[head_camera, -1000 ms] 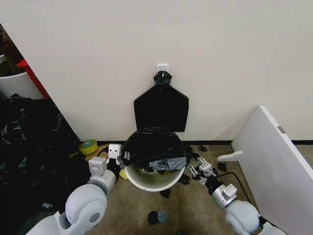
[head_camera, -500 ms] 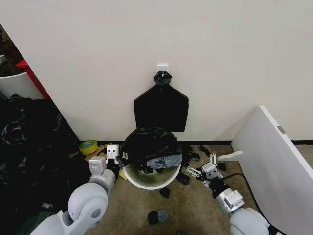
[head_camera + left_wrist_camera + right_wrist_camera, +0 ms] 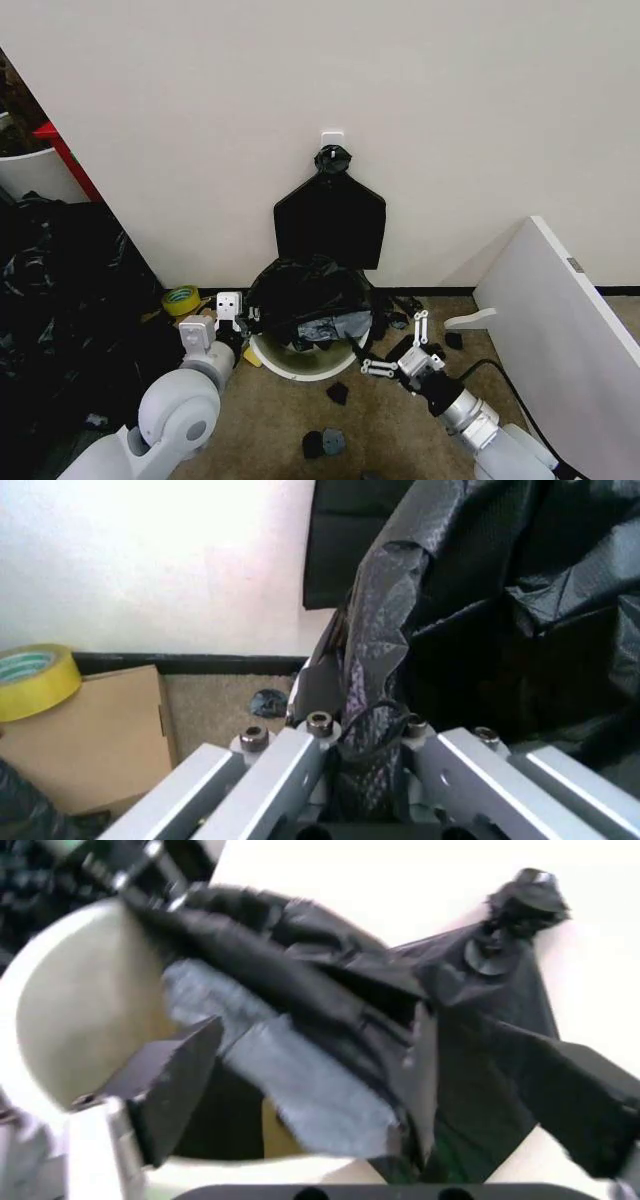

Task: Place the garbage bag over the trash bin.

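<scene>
The cream-white trash bin (image 3: 300,362) stands on the carpet against the wall, tilted toward me. The black garbage bag (image 3: 310,292) lies crumpled over its top and back rim; the front rim is bare. My left gripper (image 3: 238,318) is at the bin's left side, shut on a bunched edge of the garbage bag (image 3: 372,705). My right gripper (image 3: 393,342) hovers just right of the bin, open wide, holding nothing. In the right wrist view the bin's rim (image 3: 60,1005) and the draped garbage bag (image 3: 290,982) lie ahead of the spread fingers (image 3: 170,1076).
A flat black bag (image 3: 330,218) hangs on a white hook above the bin. A white board (image 3: 560,320) leans at the right. Black scraps (image 3: 323,441) litter the carpet. A yellow tape roll (image 3: 181,298), cardboard (image 3: 90,742) and a black bag heap (image 3: 60,300) lie left.
My right gripper has come off the bin's right rim, swung back and opened wide. The bag's right side has slid inward, and the bin has shifted slightly left toward the wall.
</scene>
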Robot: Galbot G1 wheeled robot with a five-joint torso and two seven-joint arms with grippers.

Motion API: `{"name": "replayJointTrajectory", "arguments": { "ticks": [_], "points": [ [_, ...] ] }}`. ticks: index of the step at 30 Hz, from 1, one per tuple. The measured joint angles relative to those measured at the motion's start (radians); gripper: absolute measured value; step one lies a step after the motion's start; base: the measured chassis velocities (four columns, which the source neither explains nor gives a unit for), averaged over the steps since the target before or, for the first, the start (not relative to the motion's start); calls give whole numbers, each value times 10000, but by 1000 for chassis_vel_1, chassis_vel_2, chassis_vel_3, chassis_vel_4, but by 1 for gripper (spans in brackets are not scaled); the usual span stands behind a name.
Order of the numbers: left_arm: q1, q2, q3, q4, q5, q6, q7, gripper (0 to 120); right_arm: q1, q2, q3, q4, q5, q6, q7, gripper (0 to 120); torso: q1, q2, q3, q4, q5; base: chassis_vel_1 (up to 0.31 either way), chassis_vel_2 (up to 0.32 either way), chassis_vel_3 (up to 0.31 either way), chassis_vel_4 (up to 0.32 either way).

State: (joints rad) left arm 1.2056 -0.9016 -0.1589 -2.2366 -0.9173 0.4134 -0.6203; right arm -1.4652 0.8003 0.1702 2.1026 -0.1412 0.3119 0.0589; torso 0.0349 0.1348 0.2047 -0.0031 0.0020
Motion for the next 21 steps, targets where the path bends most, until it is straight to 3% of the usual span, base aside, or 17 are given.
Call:
{"name": "replayJointTrajectory", "arguments": {
  "ticks": [5, 7, 10, 21],
  "points": [
    [-12, -70, 53, 52, -70, 6, -23, 1, 167, -80, -84, 147, -1134, -1046, -16, 69, 0, 0, 0, 0, 0, 0, 0, 0, 0],
    [-11, -73, 59, 54, -70, 8, -23, 1, 193, -101, -100, 185, -1182, -1144, -28, 67, 0, 0, 0, 0, 0, 0, 0, 0, 0],
    [-13, -92, 76, 61, -73, 13, -31, 1, 323, -156, -181, 275, -1335, -1470, -81, 54, 0, 0, 0, 1, -1, 0, 0, 0, 0],
    [-21, -128, 87, 68, -85, 42, -66, 1, 314, -146, -237, 125, -1755, -1329, -111, 21, 0, 0, 0, 0, 0, 0, 0, 0, 0]
  ]
}}
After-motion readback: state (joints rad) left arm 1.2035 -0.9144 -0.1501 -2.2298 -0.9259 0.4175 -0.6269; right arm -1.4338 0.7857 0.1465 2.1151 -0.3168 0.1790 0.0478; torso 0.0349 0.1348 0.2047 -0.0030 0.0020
